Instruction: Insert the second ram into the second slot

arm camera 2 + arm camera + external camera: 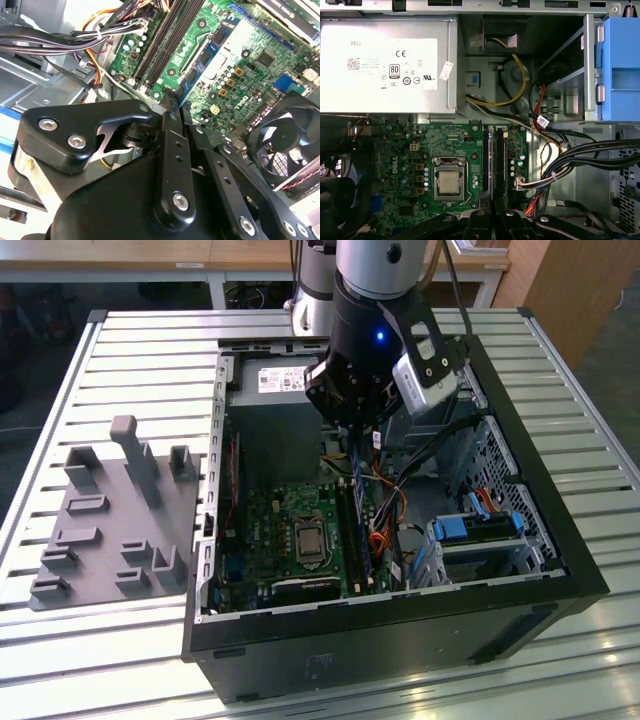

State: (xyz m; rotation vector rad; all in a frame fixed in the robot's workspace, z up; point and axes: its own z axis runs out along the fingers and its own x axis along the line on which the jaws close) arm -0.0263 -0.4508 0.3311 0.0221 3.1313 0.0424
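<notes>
One ram (489, 165) stands on edge, lengthwise along the slots (501, 165) beneath the gripper (171, 100); we cannot tell the gripper's hold.

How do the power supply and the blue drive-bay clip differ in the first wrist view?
The power supply is a grey metal box; the blue drive-bay clip is blue plastic. The power supply carries a large white label; the blue drive-bay clip has none, just a recessed panel. Both are mounted inside the computer case.
</notes>
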